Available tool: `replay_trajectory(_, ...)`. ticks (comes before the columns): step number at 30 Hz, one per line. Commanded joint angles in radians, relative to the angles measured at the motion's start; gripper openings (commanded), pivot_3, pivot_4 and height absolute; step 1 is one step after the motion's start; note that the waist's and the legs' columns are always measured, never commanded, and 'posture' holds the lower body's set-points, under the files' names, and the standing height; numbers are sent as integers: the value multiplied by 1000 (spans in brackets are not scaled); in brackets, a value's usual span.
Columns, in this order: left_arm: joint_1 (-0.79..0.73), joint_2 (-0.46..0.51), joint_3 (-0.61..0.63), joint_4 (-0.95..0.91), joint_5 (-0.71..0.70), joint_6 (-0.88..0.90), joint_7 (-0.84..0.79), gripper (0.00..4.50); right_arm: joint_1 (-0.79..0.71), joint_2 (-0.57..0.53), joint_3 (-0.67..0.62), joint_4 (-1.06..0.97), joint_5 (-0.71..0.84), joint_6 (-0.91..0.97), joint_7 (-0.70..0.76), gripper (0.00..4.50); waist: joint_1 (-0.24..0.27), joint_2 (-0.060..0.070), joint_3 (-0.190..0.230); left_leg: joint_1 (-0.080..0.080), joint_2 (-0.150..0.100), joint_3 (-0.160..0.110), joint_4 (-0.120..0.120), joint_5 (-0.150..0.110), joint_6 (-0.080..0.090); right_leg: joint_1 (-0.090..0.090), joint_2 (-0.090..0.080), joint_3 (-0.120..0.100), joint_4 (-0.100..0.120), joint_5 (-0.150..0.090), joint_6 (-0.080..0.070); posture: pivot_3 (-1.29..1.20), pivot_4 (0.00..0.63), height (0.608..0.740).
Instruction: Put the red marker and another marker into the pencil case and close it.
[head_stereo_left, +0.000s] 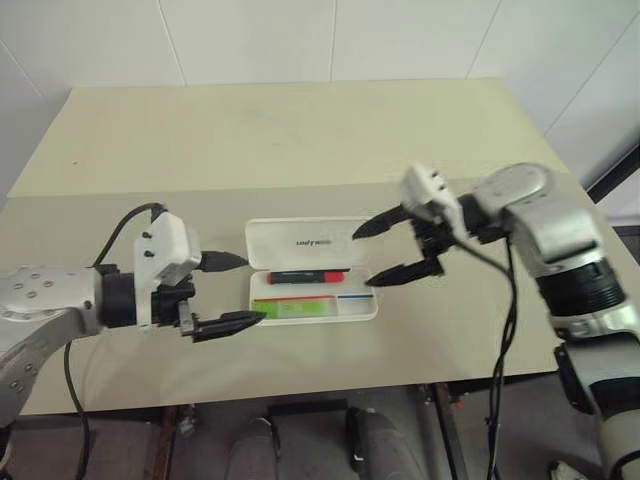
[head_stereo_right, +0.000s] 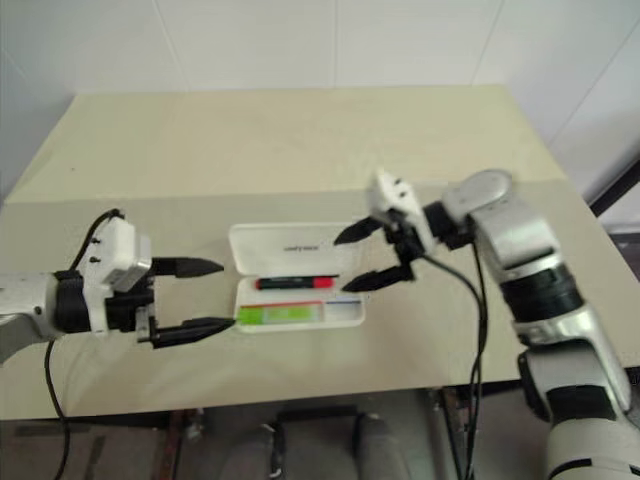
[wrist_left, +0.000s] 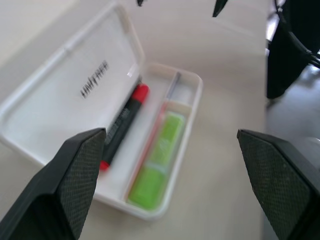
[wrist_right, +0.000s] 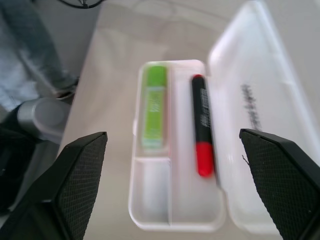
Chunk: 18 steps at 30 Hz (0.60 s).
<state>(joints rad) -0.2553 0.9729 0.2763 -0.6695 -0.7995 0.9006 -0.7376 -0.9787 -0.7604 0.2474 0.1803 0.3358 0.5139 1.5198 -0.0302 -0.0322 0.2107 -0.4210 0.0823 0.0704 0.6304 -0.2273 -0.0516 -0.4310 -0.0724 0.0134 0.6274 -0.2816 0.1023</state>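
Observation:
The white pencil case (head_stereo_left: 366, 312) lies open on the table, its lid (head_stereo_left: 300, 243) folded back flat. Inside the tray rest the red marker (head_stereo_left: 308, 276), black with a red cap, and beside it the stubby light-green marker (head_stereo_left: 292, 309) in the nearer compartment. My left gripper (head_stereo_left: 234, 294) is open at the case's left end, holding nothing. At the case's right end my right gripper (head_stereo_left: 386, 250) hovers open and empty, a little above the table. Both markers lie loose in the tray in the left wrist view too, red marker (wrist_left: 124, 125) and green marker (wrist_left: 159, 160).
The beige table (head_stereo_left: 300, 140) stretches far behind the case, with a seam running across it. Its front edge is close below the case. A black cable (head_stereo_left: 505, 330) hangs from my right arm.

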Motion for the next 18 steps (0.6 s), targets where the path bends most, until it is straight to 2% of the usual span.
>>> replay_trajectory(1, -61, -46, -52, -74, -6, 6, 91, 4500, -55, -42, -21, 188, -114, -71, -74, 4472, -1, 0, 0, 0, 0, 0, 1, 0, 0, 0, 0, 0, 0, 0, 0, 0, 150, 740)
replay_trajectory(3, -91, -61, -69, -81, -11, 22, 124, 4500, -87, -33, -11, 292, -178, -107, -140, 4472, -2, 0, 0, 0, 0, 0, 2, 0, 0, 1, 0, 2, 0, 1, 1, 0, 150, 740)
replay_trajectory(6, -169, -61, -102, -68, 4, 52, 169, 4500, -180, 33, 0, 531, -290, -143, -323, 4472, -8, 0, 0, 0, 0, 0, 2, 1, 0, 0, 1, 3, 0, 1, 1, 0, 150, 740)
replay_trajectory(10, -247, -76, -121, -44, 5, 75, 209, 4500, -266, 102, -2, 743, -370, -158, -473, 4472, -13, 0, 0, 0, -1, 0, 1, 2, 0, 0, 2, 5, 1, 2, 2, 0, 150, 740)
replay_trajectory(13, -297, -97, -147, -29, 14, 93, 244, 4500, -322, 170, -17, 879, -406, -118, -604, 4472, -18, 0, 0, -1, -1, 0, 1, 2, 0, 0, 2, 6, 0, 2, 3, 0, 150, 740)
replay_trajectory(18, -328, -131, -188, -36, 22, 107, 273, 4500, -361, 221, -60, 1001, -415, -110, -734, 4472, -21, 0, 0, -1, -1, 0, 0, 3, -2, -1, 3, 6, 0, 2, 3, 0, 150, 740)
